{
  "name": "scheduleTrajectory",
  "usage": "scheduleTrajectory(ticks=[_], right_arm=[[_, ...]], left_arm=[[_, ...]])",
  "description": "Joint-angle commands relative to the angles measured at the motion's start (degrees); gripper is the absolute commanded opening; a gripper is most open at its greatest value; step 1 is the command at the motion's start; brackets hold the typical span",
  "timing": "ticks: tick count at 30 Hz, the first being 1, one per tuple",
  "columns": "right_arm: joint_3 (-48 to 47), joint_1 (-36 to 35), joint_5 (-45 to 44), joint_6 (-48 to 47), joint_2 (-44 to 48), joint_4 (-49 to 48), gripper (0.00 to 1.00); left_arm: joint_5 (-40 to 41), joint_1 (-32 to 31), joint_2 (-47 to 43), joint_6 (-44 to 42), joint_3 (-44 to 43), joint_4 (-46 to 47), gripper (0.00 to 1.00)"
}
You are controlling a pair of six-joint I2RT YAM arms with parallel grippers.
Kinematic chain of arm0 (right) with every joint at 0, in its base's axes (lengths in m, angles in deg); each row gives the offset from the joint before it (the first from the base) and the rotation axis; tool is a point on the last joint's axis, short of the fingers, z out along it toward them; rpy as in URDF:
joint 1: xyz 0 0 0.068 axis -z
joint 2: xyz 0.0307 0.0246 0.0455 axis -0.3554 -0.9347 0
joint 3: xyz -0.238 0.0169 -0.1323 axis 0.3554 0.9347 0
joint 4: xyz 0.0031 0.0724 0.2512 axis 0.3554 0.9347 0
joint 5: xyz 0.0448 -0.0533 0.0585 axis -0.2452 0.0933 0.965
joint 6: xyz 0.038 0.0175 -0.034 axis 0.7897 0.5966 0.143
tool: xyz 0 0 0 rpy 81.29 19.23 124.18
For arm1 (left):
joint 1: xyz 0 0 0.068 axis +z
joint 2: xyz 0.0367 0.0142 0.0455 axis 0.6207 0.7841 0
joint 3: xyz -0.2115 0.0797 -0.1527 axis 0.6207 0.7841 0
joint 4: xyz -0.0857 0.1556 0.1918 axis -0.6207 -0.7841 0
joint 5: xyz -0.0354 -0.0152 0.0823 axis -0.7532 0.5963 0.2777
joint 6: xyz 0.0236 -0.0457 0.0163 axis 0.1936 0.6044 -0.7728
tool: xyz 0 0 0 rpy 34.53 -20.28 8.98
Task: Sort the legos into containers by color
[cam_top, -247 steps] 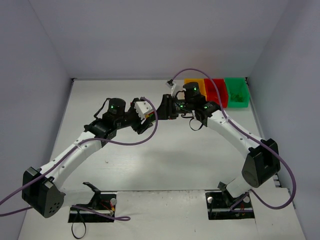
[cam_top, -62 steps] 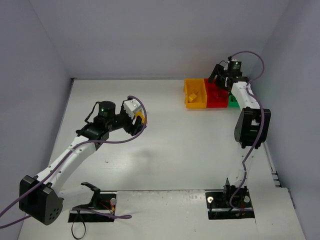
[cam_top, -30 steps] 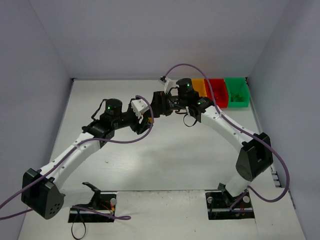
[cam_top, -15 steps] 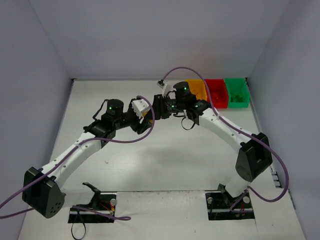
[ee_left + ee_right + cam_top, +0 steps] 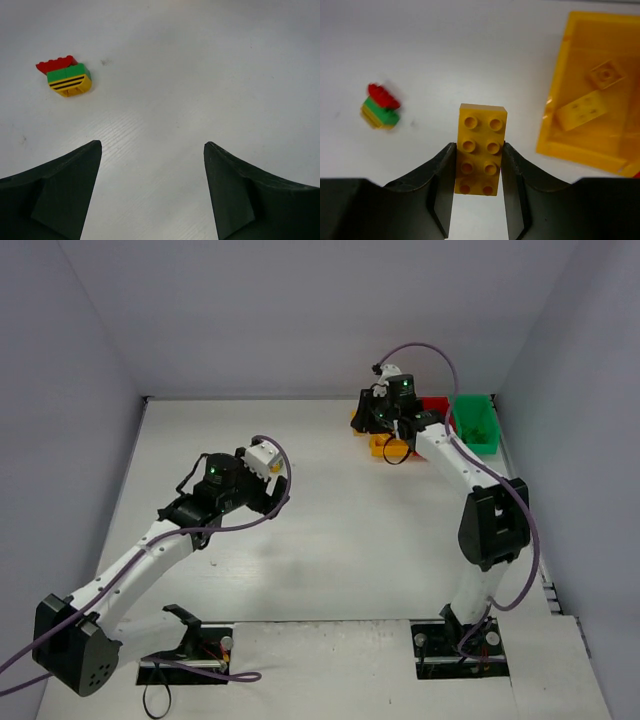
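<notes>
My right gripper (image 5: 479, 146) is shut on a yellow two-by-four brick (image 5: 480, 150) and holds it over the table just left of the yellow-orange bin (image 5: 585, 150). Two yellow bricks (image 5: 580, 111) lie in that bin. A small stack of red, green and yellow bricks (image 5: 379, 107) lies on the table to the left; it also shows in the left wrist view (image 5: 65, 76). My left gripper (image 5: 152, 147) is open and empty, short of that stack. In the top view the right gripper (image 5: 368, 420) covers part of the yellow-orange bin (image 5: 388, 448), and the left gripper (image 5: 272, 478) is mid-table.
The red bin (image 5: 436, 405) and the green bin (image 5: 475, 425) stand in a row to the right of the yellow-orange one, at the back right by the wall. The right arm (image 5: 450, 460) stretches along the right side.
The grippers were together at mid-table half a second ago. The right gripper has swung back to the yellow-orange bin with the yellow brick. The left gripper has drawn back left and is open.
</notes>
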Motion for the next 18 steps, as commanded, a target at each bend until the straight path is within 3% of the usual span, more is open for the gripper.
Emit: scheduleTrajectory(ticks=[1, 6, 7, 17, 18], right_arm=[[-7.49, 1.88, -16.02, -5.73, -4.28, -1.16, 0.00], [-15.23, 5.13, -22.02, -6.70, -14.22, -0.90, 0.04], [-17.59, 6.01, -22.38, -6.70, -16.58, -0.90, 0.11], [-26.84, 9.00, -22.12, -6.44, -23.98, 0.95, 0.36], [-27.01, 9.09, -21.59, -6.61, -23.98, 1.04, 0.46]], left_arm=[[4.49, 0.58, -3.12, 6.06, -0.02, -1.26, 0.76], [6.08, 1.28, -3.47, 9.49, -0.01, -5.83, 0.76], [7.39, 1.55, -3.47, 9.84, 0.07, -6.36, 0.76], [7.22, 6.03, 4.87, 13.01, -4.23, -7.33, 0.76], [7.22, 6.47, 5.92, 13.18, -5.63, -7.16, 0.76]])
